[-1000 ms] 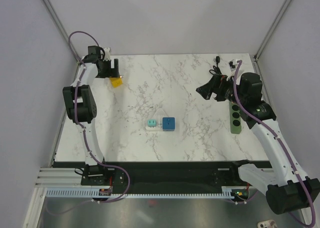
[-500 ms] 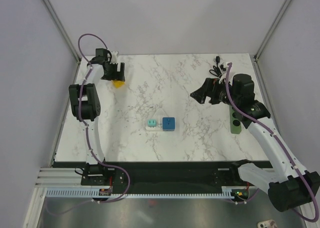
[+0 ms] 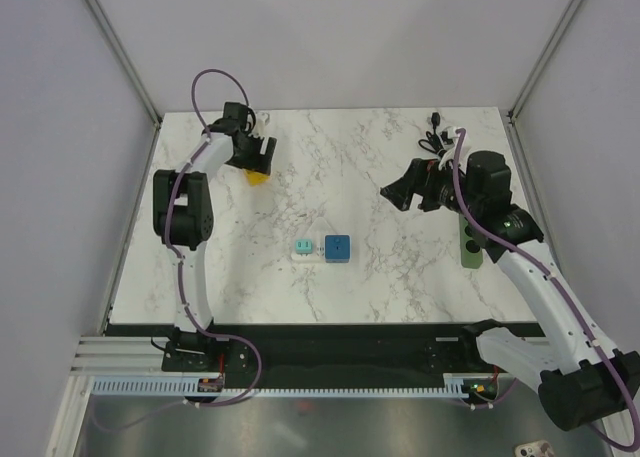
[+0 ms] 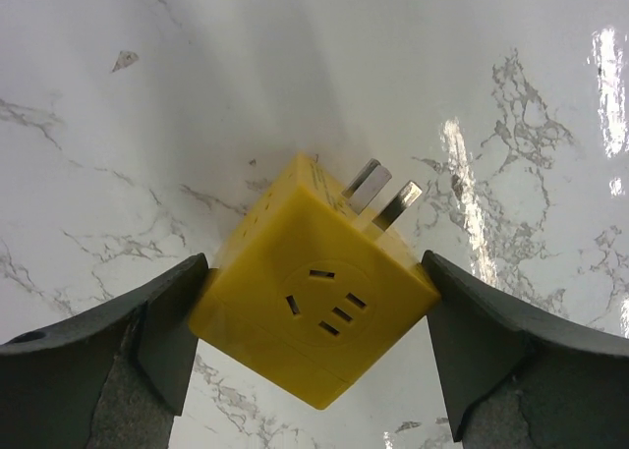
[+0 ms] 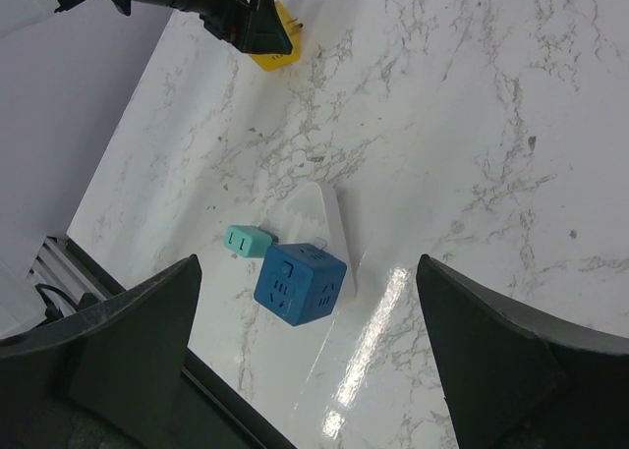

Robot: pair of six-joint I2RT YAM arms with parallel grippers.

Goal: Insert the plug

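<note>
Yellow plastic cube plug (image 4: 314, 321) with two metal prongs, on white marble tabletop (image 3: 380, 147), far-left area, clamped between left gripper (image 4: 314, 307) jaws, right gripper (image 5: 307, 267) jaws apart, empty.

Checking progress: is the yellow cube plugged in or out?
Out. The prongs of the yellow cube stick out bare over the table, far from the green power strip.

yellow plug cube (image 4: 314, 336), silver prongs (image 4: 378, 196). table (image 3: 400, 277) is white marble with grey veining. socket cube (image 3: 337, 248) blue, small adapter (image 3: 302, 247) mint. power strip (image 3: 471, 242) green. arm cables (image 3: 459, 177) purple.
</note>
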